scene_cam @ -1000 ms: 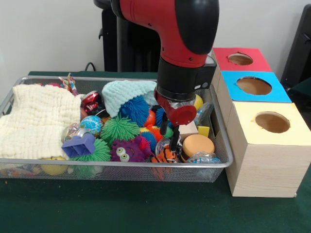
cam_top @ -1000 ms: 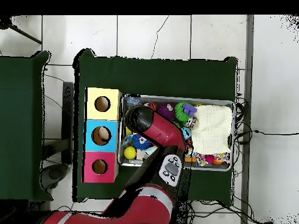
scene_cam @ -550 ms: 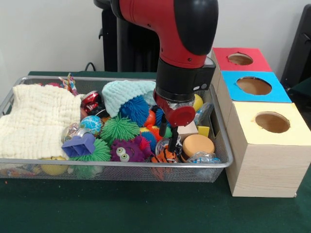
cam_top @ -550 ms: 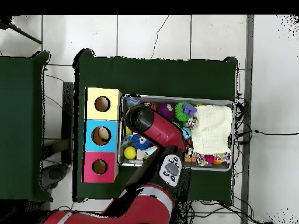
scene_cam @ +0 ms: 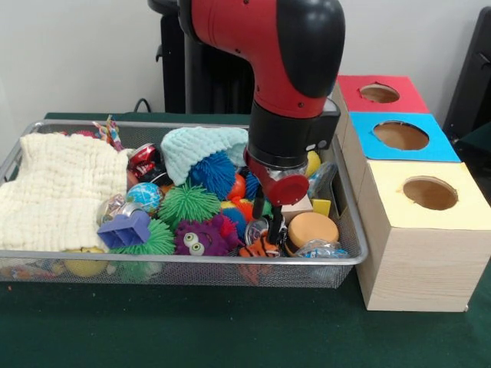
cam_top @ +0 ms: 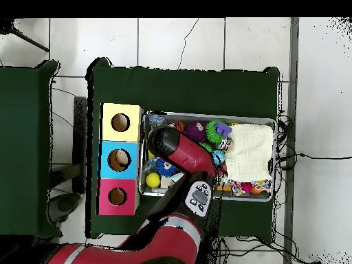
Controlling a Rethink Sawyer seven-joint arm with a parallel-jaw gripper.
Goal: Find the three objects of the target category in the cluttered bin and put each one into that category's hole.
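The gripper [scene_cam: 273, 228] reaches down into the wire mesh bin [scene_cam: 349, 230] just above the orange-and-black striped tiger toy [scene_cam: 261, 245], beside the orange disc [scene_cam: 311, 228] and right of the purple fuzzy toy with googly eyes [scene_cam: 201, 238]; its fingers are parted. To the bin's right stand three wooden boxes with holes in their tops, the yellow box [scene_cam: 428, 192] nearest, then the blue box [scene_cam: 400, 136] and the red box [scene_cam: 380, 93]. No writing or labels can be read on anything here
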